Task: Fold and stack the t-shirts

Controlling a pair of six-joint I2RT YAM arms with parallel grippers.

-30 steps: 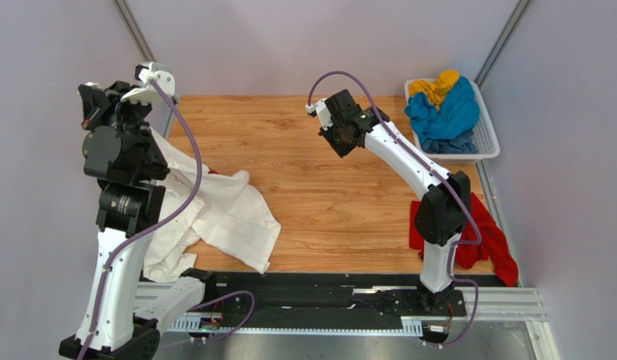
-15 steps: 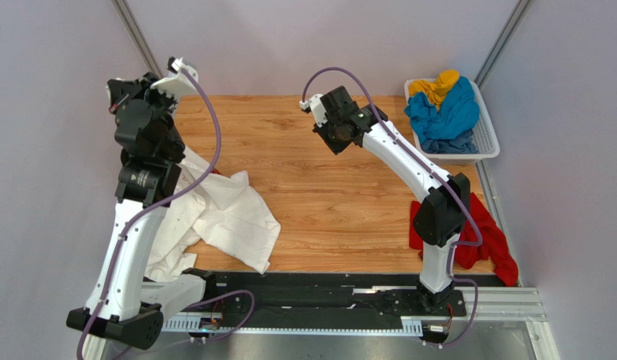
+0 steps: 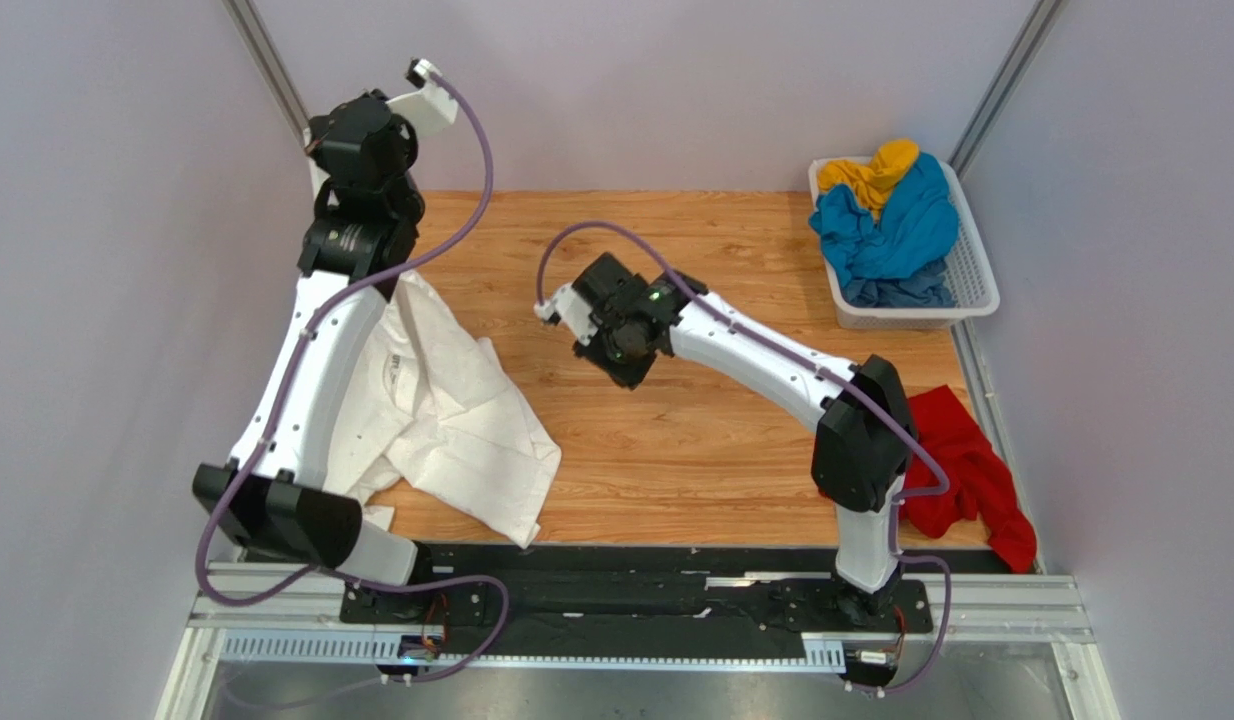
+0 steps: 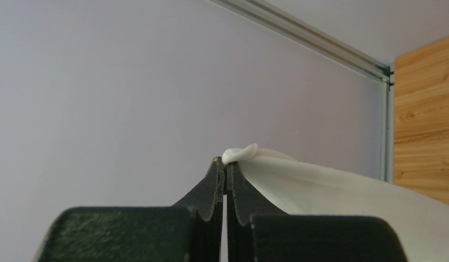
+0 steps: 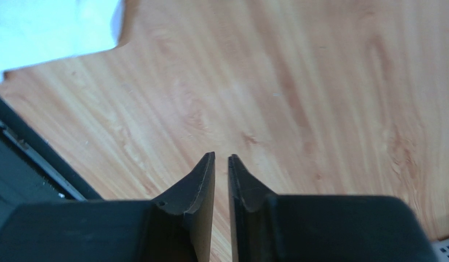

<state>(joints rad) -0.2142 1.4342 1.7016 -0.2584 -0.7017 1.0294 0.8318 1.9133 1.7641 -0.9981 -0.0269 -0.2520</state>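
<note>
Between the clenched fingers of the left gripper (image 4: 225,166) a small fold of the white t-shirt (image 4: 319,191) is being pinched, just at the tips. From there the cloth is running away to the right of them and downward. Beyond these fingers the grey wall (image 4: 101,82), a metal rail and part of the wooden table are showing. In the overhead view the rest of the shirt is lying crumpled on the table (image 3: 698,420), below the fingers and toward the near left edge.

The right gripper (image 5: 222,158) is hovering over bare wood. Its fingers are standing a narrow gap apart and are holding nothing. The edge of the white cloth is showing ahead of the tips and to their left, not touching them.

I am judging that the shirt is being lifted and spread, so folding is not yet begun and nothing is stacked. The next move is probably asking the right fingers to open wider and take a second edge of the shirt, so that the cloth can be stretched between both grippers.

Well apart from the right fingers, the red t-shirt (image 3: 961,473) is lying at the near right edge. The blue t-shirt (image 3: 886,225) and the yellow t-shirt (image 3: 871,168) are waiting in the basket (image 3: 976,278). The left arm is covering part of the shirt, and the wrinkles are hiding its corners.
</note>
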